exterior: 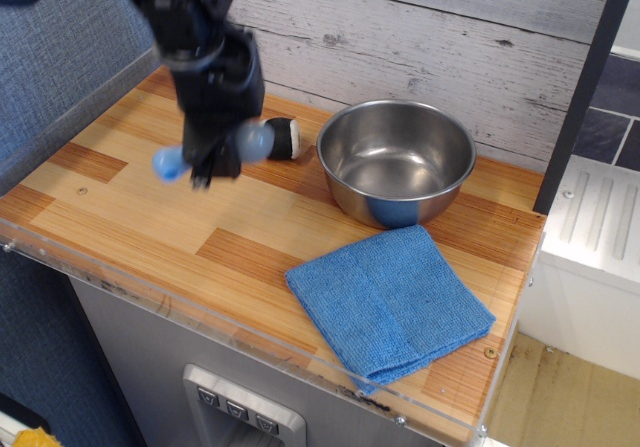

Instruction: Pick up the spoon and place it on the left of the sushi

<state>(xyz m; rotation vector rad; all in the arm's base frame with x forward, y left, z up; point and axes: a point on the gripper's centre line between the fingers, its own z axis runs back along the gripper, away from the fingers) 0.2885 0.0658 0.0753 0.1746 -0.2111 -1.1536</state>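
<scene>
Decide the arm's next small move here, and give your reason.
Probably lower the spoon onto the bare wood on the left of the sushi. The gripper holds it clamped, lifted off the table, with its bowl overlapping the sushi in view.

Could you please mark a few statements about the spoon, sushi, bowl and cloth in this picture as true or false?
1. The end effector holds the spoon above the counter. True.
2. The sushi sits inside the steel bowl. False: it lies on the counter, left of the bowl.
3. The blue cloth lies in front of the bowl. True.
4. The bowl holds the spoon. False: it looks empty.
</scene>
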